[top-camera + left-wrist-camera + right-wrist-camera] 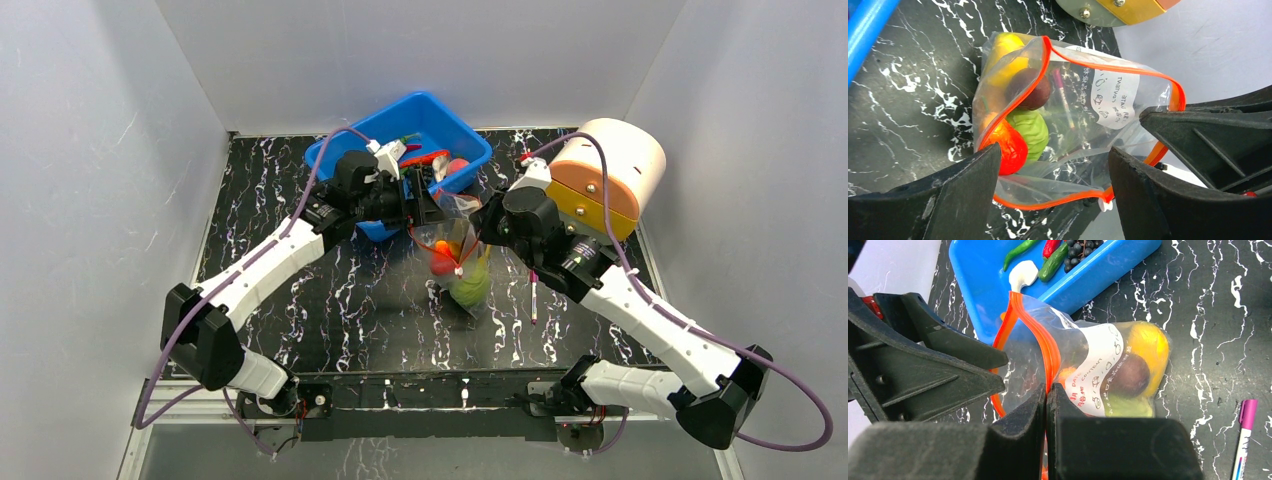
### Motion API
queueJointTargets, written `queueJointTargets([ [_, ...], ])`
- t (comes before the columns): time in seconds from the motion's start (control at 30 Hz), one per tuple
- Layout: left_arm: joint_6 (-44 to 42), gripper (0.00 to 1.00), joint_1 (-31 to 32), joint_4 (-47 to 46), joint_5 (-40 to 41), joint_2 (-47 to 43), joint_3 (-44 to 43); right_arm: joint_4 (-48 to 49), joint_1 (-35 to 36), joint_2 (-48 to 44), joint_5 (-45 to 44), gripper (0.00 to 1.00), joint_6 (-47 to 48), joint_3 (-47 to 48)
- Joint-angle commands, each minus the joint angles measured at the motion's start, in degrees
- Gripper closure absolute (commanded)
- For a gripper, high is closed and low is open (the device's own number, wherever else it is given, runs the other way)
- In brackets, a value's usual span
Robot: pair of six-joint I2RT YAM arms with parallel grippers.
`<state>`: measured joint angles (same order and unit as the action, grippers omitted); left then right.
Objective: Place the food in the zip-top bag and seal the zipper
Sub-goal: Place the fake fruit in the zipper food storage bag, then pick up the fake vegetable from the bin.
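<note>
Right end effector [1046,390] pinches the zip-top bag [1088,347] (food [1130,375] inside); left end effector [1054,152] gapes astride it.

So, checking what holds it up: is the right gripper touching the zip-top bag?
Touching. The right wrist view shows the right gripper shut on the zip-top bag, pinching the plastic beside the orange zipper.

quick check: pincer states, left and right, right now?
Left pincer: open, jaws wide apart on either side of the zip-top bag mouth.
Right pincer: closed, pinching the zip-top bag.
</note>
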<state>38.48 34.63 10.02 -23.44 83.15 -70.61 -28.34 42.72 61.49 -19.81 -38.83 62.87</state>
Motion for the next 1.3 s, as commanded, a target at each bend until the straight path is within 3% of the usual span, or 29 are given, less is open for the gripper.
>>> queueJointTargets([
  [0.0,-7.7,0.23,0.3,6.0,3.4,-2.9,-4.7,3.4,-0.2,-2.6,-2.6,1.00,1.6,0.3],
  [0.4,-21.8,0.23,-2.1,18.2,23.7,1.5,-13.3,1.3,-0.3,-3.5,-3.7,1.00,2.4,1.4],
  [0.67,-27.5,0.32,-8.7,20.0,26.3,9.1,-17.7,1.3,-0.2,-3.2,-2.5,1.00,3.0,2.1],
  [1.0,-33.3,0.31,-12.0,18.3,37.4,20.9,-25.1,2.8,-0.2,-2.4,-0.5,1.00,3.6,1.9],
  [1.27,-34.7,0.31,-13.0,19.6,37.0,29.6,-33.6,2.9,-0.3,-3.6,-1.6,1.00,3.8,1.6],
])
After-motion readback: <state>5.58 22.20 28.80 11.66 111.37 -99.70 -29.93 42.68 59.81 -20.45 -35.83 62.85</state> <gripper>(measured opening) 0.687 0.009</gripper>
